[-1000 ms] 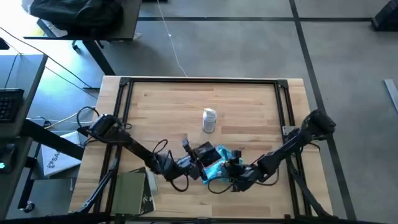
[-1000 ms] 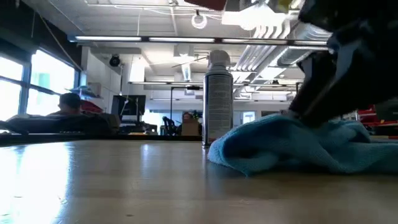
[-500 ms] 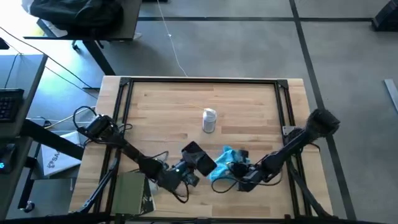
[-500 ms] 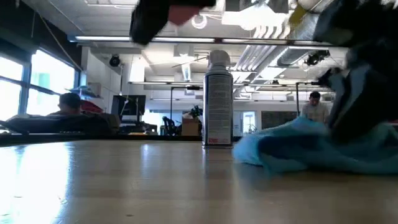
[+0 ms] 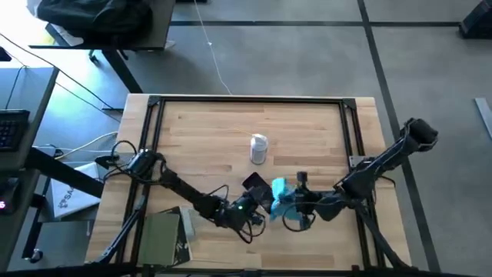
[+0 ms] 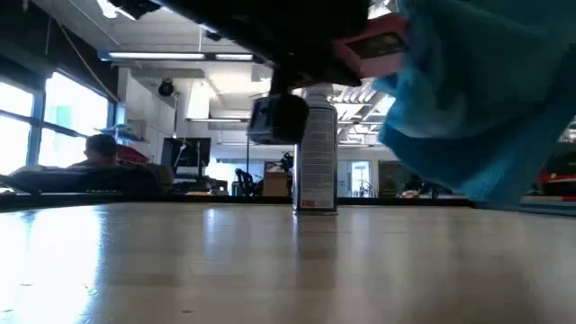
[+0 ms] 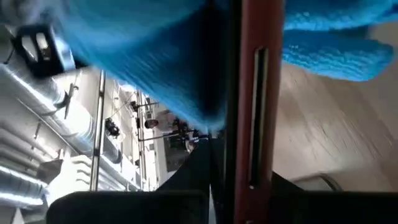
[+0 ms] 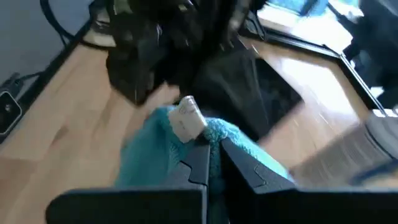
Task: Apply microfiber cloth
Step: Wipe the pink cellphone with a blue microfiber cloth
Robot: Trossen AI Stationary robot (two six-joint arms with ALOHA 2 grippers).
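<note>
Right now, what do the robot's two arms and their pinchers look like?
Both arms are dark, thin and jointed, with loops of black cable hanging near the wrists. The left gripper and the right gripper are black too. In the right wrist view, its two fingers are flat, dark, pointed wedges.

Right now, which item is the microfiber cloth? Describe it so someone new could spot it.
Start at the wooden table and find the white spray can standing near its middle. Toward the table's front from the can, the two arms meet; the right claw is shut on the microfiber cloth, lifted off the wood. It is the only soft, turquoise-blue thing there; the can is rigid and white.
</note>
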